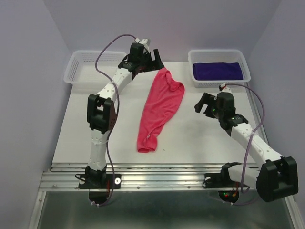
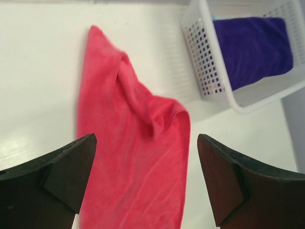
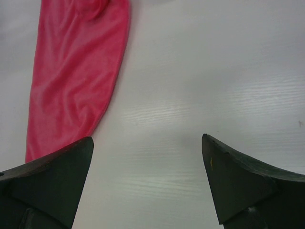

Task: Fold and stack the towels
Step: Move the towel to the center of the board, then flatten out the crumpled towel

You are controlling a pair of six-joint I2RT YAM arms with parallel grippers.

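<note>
Overhead view. My left tool [image 1: 156,59] hangs at the upper middle of the frame, just above the top end of the pink-red towel [image 1: 159,109]. Its fingers are apart, with nothing between them.

Left wrist view agrees. The left tool [image 2: 147,143] is spread wide, with 2 dark fingers in the lower corners. The pink-red towel [image 2: 133,157] lies on the white surface [image 2: 38,95] under the gap, not gripped.

Pink-red towel: 1 long strip on the surface [image 1: 200,138], slanting from the upper middle down to the lower middle of the overhead frame. The top end is wider and has a raised crease. The bottom end is narrow and crumpled. It lies loose lengthwise, not squared.

My right tool [image 1: 202,106] is right of centre, fingers apart and empty, well apart from the pink-red towel. In the right wrist view the right tool [image 3: 147,143] is over bare surface. The pink-red towel [image 3: 71,71] fills the upper left of that frame, and its lower edge runs behind the finger at the frame's left.

Purple towel [image 1: 217,70]: 1 piece, flat inside the upper-right basket [image 1: 218,51]. The left wrist view shows the same purple towel [image 2: 252,47] behind the basket's mesh wall [image 2: 200,57].

The upper-left basket [image 1: 71,71] stands at the far corner of the surface.
</note>
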